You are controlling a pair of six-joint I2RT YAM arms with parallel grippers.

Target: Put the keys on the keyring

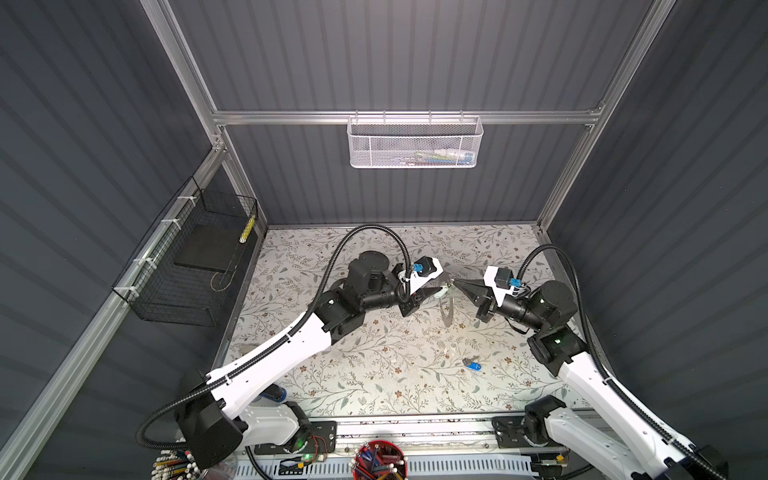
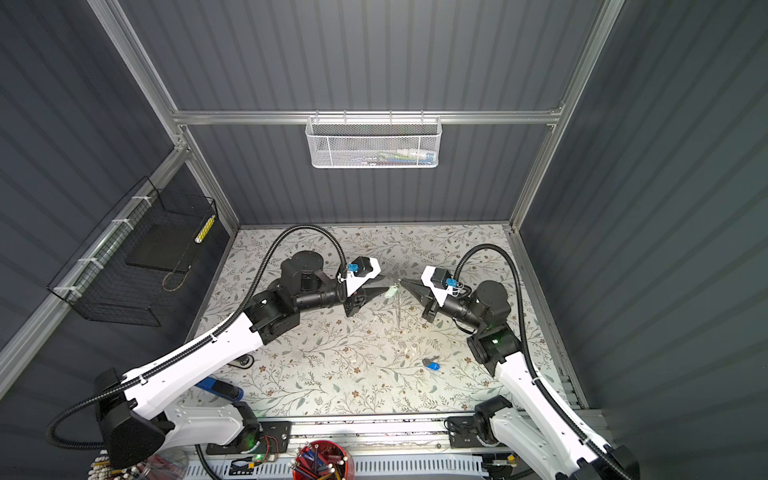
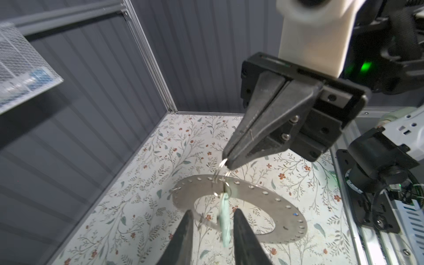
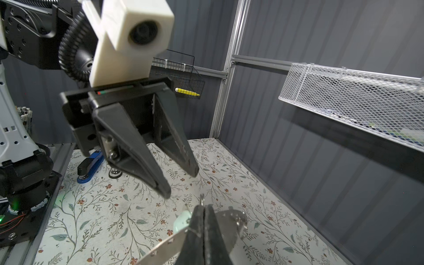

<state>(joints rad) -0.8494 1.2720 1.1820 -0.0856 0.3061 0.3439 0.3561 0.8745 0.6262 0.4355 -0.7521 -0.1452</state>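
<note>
The keyring (image 3: pixel 263 199), a flat grey ring with small holes round its band, hangs in the air over the middle of the table. It shows thin and edge-on in the top right view, but as a narrow open loop in the top left view. My right gripper (image 3: pixel 228 160) (image 4: pixel 203 206) is shut on a small wire loop at the ring's top. The mint-green key (image 3: pixel 224 222) (image 1: pixel 441 291) dangles from the band. My left gripper (image 3: pixel 213 211) (image 4: pixel 180 183) is open, its fingers on either side of that key and apart from it. The blue-tagged key (image 1: pixel 472 365) (image 2: pixel 432 365) lies on the table near the right arm.
A blue-and-black stapler (image 2: pixel 220 388) (image 4: pixel 89 165) lies at the front left, under the left arm. On the back wall hangs a white mesh basket (image 1: pixel 413 143), and a black wire basket (image 1: pixel 195 266) is on the left wall. A red pen cup (image 1: pixel 380 459) stands at the front edge.
</note>
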